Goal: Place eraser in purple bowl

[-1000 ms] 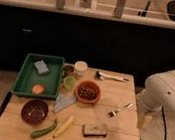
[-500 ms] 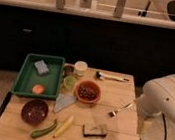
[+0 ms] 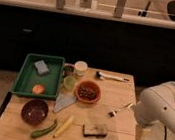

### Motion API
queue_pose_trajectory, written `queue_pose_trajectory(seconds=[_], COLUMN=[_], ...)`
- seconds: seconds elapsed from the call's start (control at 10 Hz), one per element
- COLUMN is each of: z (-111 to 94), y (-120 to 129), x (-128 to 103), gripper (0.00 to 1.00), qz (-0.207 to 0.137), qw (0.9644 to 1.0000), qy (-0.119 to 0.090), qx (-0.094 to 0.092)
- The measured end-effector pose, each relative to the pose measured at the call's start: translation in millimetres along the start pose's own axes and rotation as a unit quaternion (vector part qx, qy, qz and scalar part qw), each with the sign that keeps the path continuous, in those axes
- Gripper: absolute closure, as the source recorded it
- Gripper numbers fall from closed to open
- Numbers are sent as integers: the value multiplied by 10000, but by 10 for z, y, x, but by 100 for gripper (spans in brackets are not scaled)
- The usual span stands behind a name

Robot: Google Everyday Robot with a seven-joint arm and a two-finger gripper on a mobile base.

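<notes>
1. Currently the round, dark maroon-purple bowl (image 3: 34,112) sits near the front left corner of the pale wooden desk (image 3: 119,113).
2. The small, flat, dark rectangular eraser (image 3: 95,131) lies on the desk well to the right of the purple bowl, a little nearer the front edge and apart from it.
3. Just right of the purple bowl, between it and the eraser, a long green vegetable (image 3: 43,129) and a long yellow one (image 3: 63,127) lie side by side.
4. The gripper (image 3: 139,133) hangs at the lower end of the white arm, far right of the purple bowl and beyond the eraser, at the desk's right edge. Its jaws are spread and clear of the eraser.
5. Directly behind the purple bowl stands a green rectangular plastic tray (image 3: 51,82).
</notes>
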Motion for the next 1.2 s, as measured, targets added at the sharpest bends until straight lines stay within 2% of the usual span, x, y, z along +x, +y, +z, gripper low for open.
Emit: queue_pose_trajectory(seconds=[0.6, 1.2], z=[107, 212], y=[212, 219], x=[-202, -427], gripper=[20, 20], qz=[-347, -678], qw=[9993, 9975], qy=[-52, -133], qx=[-85, -118])
